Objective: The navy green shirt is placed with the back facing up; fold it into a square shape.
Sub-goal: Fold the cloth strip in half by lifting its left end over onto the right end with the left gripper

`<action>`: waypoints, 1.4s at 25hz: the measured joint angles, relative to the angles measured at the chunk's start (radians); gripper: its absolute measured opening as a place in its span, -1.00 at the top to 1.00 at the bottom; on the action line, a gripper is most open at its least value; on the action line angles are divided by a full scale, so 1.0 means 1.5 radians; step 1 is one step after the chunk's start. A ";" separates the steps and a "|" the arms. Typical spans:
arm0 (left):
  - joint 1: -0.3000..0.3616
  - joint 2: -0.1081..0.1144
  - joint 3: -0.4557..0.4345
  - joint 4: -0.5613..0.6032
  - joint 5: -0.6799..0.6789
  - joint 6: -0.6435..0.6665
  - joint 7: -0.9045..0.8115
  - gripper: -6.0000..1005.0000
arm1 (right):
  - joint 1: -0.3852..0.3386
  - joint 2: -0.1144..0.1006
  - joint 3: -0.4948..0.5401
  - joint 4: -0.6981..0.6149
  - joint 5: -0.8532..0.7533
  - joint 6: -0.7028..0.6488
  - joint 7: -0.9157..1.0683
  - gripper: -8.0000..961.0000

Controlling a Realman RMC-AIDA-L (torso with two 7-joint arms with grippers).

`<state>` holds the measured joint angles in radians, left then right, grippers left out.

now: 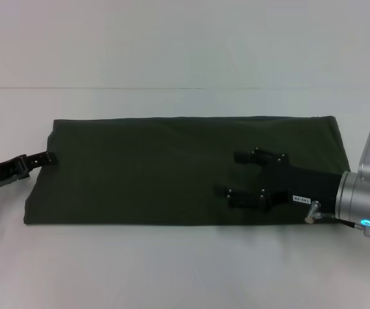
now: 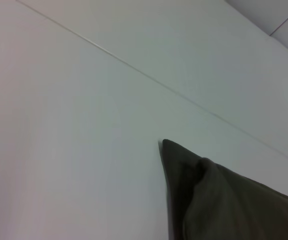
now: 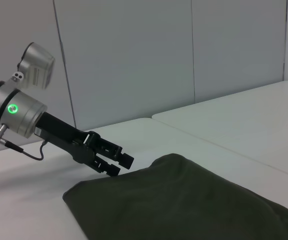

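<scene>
A white table (image 1: 172, 270) carries the navy green shirt (image 1: 146, 170), which lies flat across its middle as a long folded rectangle running left to right. The right gripper (image 1: 242, 175) hovers over the right part of the fabric, its two black fingers (image 1: 252, 156) spread well apart and pointing left. The left gripper (image 1: 43, 158) sits at the shirt's far-left corner, touching the edge; its jaws are apart.

The left claw (image 1: 48, 156) has no grip on the shirt (image 1: 172, 167).
</scene>
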<state>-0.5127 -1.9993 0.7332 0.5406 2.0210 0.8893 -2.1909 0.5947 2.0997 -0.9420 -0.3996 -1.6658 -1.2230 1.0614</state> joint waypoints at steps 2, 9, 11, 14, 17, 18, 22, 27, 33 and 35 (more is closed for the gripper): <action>0.000 -0.001 0.000 0.000 0.000 -0.002 0.002 -0.75 | 0.000 0.000 0.000 0.000 0.000 0.000 0.000 -0.93; -0.006 -0.004 0.000 -0.015 0.000 -0.007 0.009 -0.75 | 0.004 0.000 0.000 0.002 0.000 0.007 0.000 -0.93; -0.006 -0.005 0.000 -0.016 -0.001 -0.008 0.011 -0.75 | 0.005 0.000 0.000 0.003 0.000 0.007 0.000 -0.93; -0.007 -0.005 0.000 -0.017 -0.001 -0.008 0.011 -0.75 | 0.006 0.000 0.000 0.003 0.000 0.008 0.000 -0.93; -0.008 -0.008 0.000 -0.017 -0.001 -0.008 0.011 -0.75 | 0.006 0.000 0.000 0.003 0.000 0.008 0.000 -0.93; -0.009 -0.010 0.000 -0.017 -0.001 -0.008 0.012 -0.75 | 0.006 0.000 0.000 0.003 0.000 0.008 0.000 -0.93; -0.014 -0.014 0.003 -0.020 -0.002 -0.004 0.011 -0.75 | 0.006 0.000 0.000 0.003 0.000 0.007 0.000 -0.93; -0.029 -0.015 0.018 -0.037 -0.002 0.000 0.006 -0.75 | 0.006 0.000 0.000 0.003 0.000 0.005 0.002 -0.93; -0.046 -0.025 0.020 -0.045 0.000 0.020 0.008 -0.75 | 0.006 0.000 0.000 0.003 0.000 0.004 0.002 -0.93; -0.048 -0.026 0.020 -0.045 0.000 0.022 0.009 -0.75 | 0.006 0.000 0.000 0.003 0.000 0.004 0.002 -0.93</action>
<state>-0.5850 -2.0390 0.7639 0.4732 2.0212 0.9221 -2.1774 0.6044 2.0998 -0.9418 -0.3949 -1.6658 -1.2165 1.0649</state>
